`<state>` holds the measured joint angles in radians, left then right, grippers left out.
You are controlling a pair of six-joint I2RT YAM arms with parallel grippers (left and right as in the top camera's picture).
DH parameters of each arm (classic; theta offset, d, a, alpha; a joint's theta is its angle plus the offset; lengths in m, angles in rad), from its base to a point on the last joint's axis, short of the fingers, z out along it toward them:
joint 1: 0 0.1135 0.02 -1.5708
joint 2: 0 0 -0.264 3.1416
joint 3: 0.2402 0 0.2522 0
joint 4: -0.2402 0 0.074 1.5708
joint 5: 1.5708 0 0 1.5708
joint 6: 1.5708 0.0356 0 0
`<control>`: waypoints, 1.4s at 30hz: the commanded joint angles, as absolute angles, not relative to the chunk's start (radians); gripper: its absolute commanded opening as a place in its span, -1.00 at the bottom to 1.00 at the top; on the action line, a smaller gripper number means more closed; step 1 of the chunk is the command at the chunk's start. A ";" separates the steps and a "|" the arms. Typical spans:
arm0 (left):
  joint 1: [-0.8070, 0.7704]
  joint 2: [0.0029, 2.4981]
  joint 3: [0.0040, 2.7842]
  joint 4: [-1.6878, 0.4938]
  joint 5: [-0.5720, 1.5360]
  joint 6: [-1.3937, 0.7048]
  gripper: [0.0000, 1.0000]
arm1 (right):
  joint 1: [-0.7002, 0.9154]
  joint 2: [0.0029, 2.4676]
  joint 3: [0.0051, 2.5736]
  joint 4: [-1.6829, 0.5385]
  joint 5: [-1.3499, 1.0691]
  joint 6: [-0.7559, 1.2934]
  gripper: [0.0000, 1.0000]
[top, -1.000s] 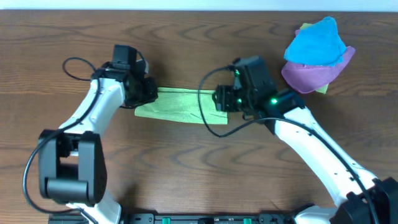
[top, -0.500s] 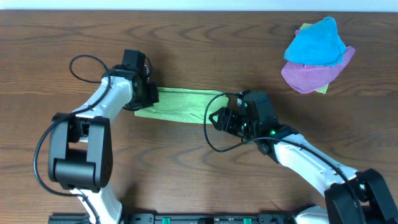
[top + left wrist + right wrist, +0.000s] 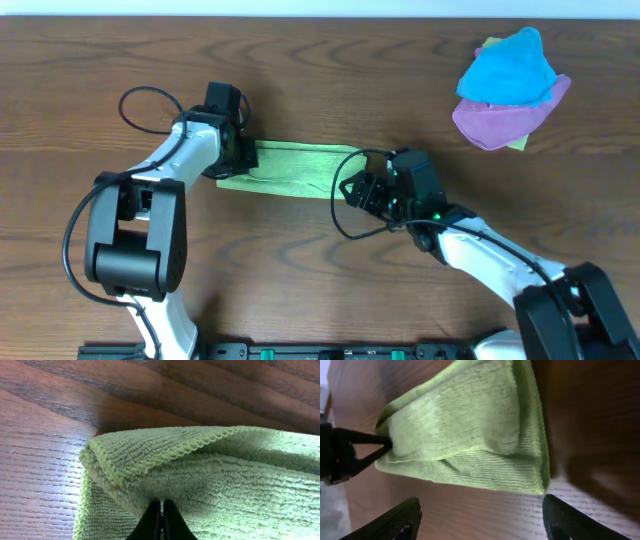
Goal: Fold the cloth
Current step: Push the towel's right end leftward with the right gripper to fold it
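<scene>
Closest in, the left gripper [image 3: 161, 519] was clenched on the lime-green terry cloth [image 3: 210, 475], with a pinch of the pile nipped between its thin black fingertips. Just beyond those tips the stitched hem curled over in two layers, a doubled corner lifted slightly off the dark wood-grain table [image 3: 45, 475].

The right gripper [image 3: 482, 522] was released, its fingers [image 3: 400, 520] spread wide and holding nothing. The cloth lay ahead of them, clear of both pads. It was a long folded strip running away from the right fingers to the left gripper's pinch at its far end.

Judging by the looped pile and the way the edges slumped, the cloth would handle as light, soft and limp. It looked grippy rather than slick, and not at all fragile. Unsupported parts would likely sag, and the layers could slide apart. The best hold seemed to be at the hemmed end nearest the open fingers, taken through every layer at once.

Farthest off, well beyond the right fingers, a crumpled bright blue cloth [image 3: 505, 62] sat on a purple cloth [image 3: 500, 122].
</scene>
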<state>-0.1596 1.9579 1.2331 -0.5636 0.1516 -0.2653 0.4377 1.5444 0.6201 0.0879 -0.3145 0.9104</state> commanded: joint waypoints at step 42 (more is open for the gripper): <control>-0.173 1.995 1.242 -0.568 0.177 -0.315 -0.89 | 0.506 1.752 0.692 0.779 -0.307 0.926 -0.97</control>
<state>-0.1612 1.9583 1.2350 -0.5667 0.1539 -0.3103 0.4713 1.7714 0.6456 0.7822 -0.2962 0.9455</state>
